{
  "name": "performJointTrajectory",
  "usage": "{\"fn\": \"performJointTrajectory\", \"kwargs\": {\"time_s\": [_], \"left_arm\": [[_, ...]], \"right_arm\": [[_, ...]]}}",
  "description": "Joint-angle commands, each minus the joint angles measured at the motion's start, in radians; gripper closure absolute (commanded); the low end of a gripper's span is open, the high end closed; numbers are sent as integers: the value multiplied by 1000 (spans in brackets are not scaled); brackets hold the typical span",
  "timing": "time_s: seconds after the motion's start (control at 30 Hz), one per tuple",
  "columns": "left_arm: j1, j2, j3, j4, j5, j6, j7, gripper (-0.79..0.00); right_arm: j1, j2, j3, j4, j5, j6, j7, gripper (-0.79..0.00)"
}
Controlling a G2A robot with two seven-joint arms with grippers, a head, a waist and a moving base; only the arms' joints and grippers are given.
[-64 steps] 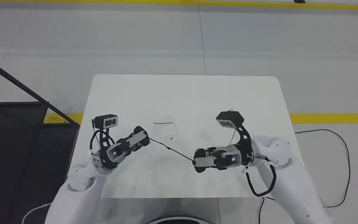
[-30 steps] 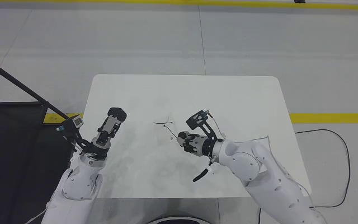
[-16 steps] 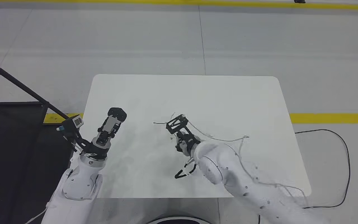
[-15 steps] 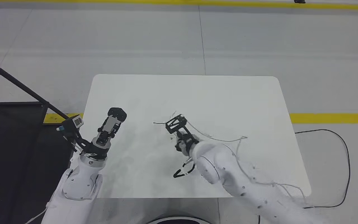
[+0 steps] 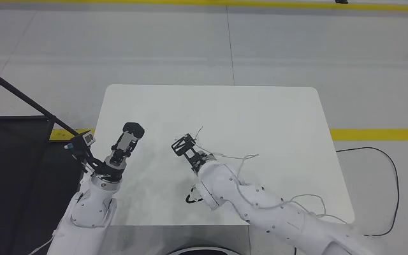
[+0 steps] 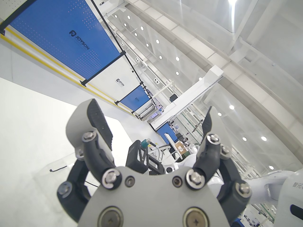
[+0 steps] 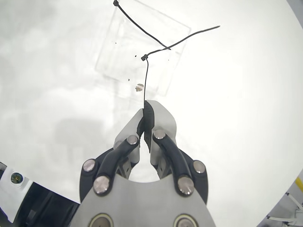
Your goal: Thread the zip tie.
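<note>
Zip tie (image 7: 146,79): we record its black strap pinched in the right claw (image 7: 145,111), jaws fully closed. From the tips it runs to a small head over a clear plastic sheet (image 7: 118,48) on the white tabletop (image 7: 236,95), then crosses a second tie (image 7: 137,25). Left claw (image 6: 151,114): spread wide, empty, pointing upward.

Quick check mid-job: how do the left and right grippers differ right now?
The left gripper is open and empty; the right gripper is shut on a zip tie. The left gripper aims up at the ceiling; the right gripper faces down at the clear tray. Both have dark finger pads.
</note>
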Motion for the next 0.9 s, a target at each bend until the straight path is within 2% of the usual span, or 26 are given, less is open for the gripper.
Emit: {"fn": "performJointTrajectory", "kwargs": {"time_s": [0.0, 0.03, 0.07, 0.13, 0.5, 0.67, 0.77, 0.8, 0.87], "left_arm": [[0, 0, 0, 0, 0, 0, 0, -785], [0, 0, 0, 0, 0, 0, 0, -785], [0, 0, 0, 0, 0, 0, 0, -785], [0, 0, 0, 0, 0, 0, 0, -785], [0, 0, 0, 0, 0, 0, 0, -785], [0, 0, 0, 0, 0, 0, 0, -785], [0, 0, 0, 0, 0, 0, 0, -785], [0, 0, 0, 0, 0, 0, 0, -785], [0, 0, 0, 0, 0, 0, 0, -785]], "right_arm": [[3, -14, -16, 5, -36, -8, 18, -123], [3, -20, -21, 8, -52, -8, 23, -206], [3, -26, -26, 9, -65, -12, 28, -243], [2, -37, -30, 10, -83, -23, 34, -265], [-44, -71, 0, 4, -165, -56, 41, -265], [-80, -74, 31, -20, -202, -75, 36, -292], [-110, -72, 55, -44, -229, -81, 28, -379], [-123, -69, 65, -58, -238, -84, 21, -459], [-155, -62, 92, -91, -259, -86, 4, -693]]}}
